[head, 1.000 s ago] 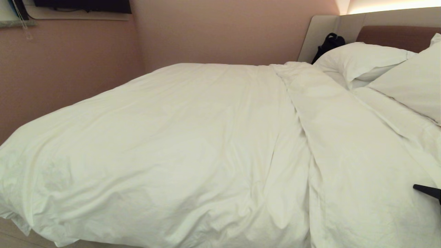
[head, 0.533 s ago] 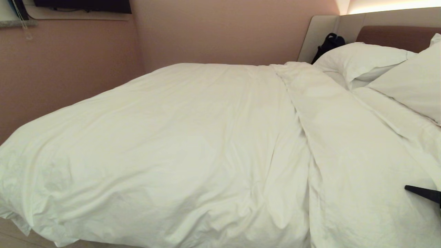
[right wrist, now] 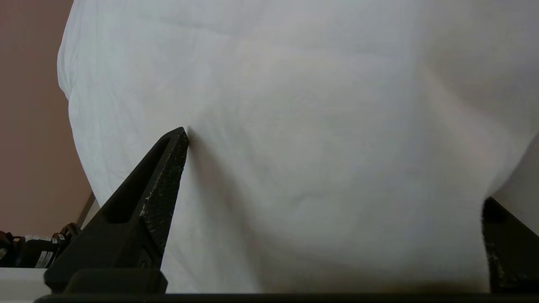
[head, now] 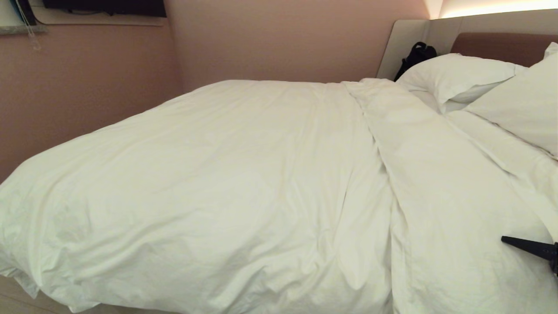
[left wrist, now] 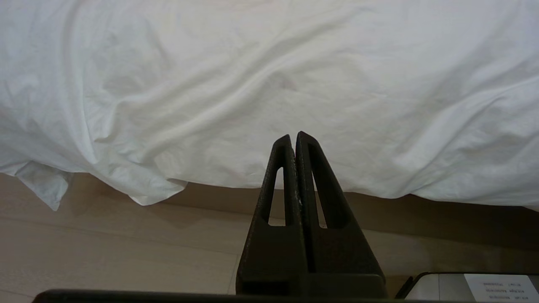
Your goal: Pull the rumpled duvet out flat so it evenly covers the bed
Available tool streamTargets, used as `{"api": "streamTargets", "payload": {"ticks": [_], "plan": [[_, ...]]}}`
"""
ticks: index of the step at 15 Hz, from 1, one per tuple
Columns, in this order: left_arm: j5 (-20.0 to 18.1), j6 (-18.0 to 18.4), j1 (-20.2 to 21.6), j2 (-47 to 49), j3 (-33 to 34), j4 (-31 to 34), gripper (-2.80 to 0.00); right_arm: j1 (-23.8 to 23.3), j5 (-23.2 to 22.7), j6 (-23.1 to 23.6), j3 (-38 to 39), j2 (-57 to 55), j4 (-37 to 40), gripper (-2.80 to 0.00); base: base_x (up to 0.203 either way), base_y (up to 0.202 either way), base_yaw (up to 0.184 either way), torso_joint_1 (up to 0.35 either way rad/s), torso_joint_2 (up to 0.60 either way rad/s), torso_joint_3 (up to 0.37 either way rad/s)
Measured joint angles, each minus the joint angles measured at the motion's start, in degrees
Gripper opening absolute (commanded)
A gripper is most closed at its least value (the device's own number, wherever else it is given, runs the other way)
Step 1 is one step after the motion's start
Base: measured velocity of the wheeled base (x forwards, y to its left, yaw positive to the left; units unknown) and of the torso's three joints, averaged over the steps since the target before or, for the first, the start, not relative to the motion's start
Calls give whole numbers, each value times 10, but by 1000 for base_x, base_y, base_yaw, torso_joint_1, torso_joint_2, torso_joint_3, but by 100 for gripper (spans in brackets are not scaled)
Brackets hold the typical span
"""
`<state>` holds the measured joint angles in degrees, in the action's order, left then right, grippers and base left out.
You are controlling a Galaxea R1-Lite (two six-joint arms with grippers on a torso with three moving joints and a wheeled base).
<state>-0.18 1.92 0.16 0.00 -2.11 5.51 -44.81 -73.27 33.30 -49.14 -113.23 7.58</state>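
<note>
Head view: puffy, wrinkled white duvet

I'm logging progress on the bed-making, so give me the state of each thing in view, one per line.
duvet: spread over the bed, wrinkled, with a long fold near the pillows.
pillows: lying at the headboard, uncovered.
right gripper: open, fingers straddling a bulge of duvet.
left gripper: shut, empty, low beside the duvet's hanging edge.
black bag: leaning behind the pillows.
</note>
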Motion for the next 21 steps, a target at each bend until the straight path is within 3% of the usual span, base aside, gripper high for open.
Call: {"api": "streamTargets", "payload": {"ticks": [1,2,21], "plan": [[0,0,0,0,0,0,-280,1,0,0,1,0,0,0,0,0,0,0,0,0],[0,0,0,0,0,0,-280,1,0,0,1,-1,0,-277,0,0,0,0,0,0],[0,0,0,0,0,0,-280,0,-26,7,34,45,2,-280,0,0,0,0,0,0]]}}
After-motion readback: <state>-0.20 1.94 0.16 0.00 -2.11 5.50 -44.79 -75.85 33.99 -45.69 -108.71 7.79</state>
